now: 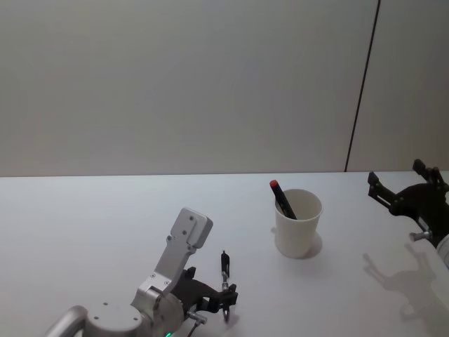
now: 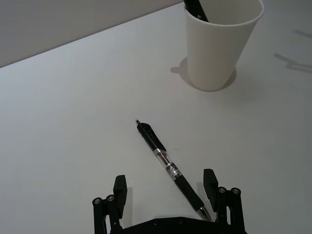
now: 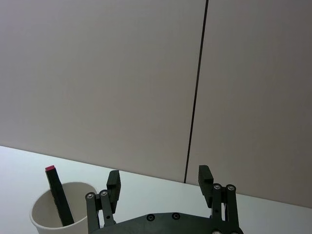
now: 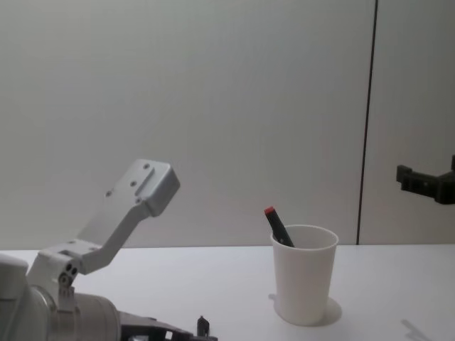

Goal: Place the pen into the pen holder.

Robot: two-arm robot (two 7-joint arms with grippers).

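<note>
A black click pen [image 2: 168, 165] lies flat on the white table [image 2: 73, 122]; it also shows in the head view as the pen [image 1: 224, 270]. My left gripper [image 2: 165, 185] hovers low over its near end, open, a finger on each side of the pen without gripping it. The pen holder, a white paper cup [image 1: 298, 223], stands upright beyond the pen to the right. A black marker with a red cap [image 1: 283, 199] leans inside it. My right gripper [image 1: 403, 193] hangs open in the air right of the cup [image 3: 53, 212].
The left arm's silver links [image 4: 106, 227] rise at the near left. A grey wall with a dark vertical seam [image 1: 361, 84] stands behind the table. Bare tabletop lies between pen and cup.
</note>
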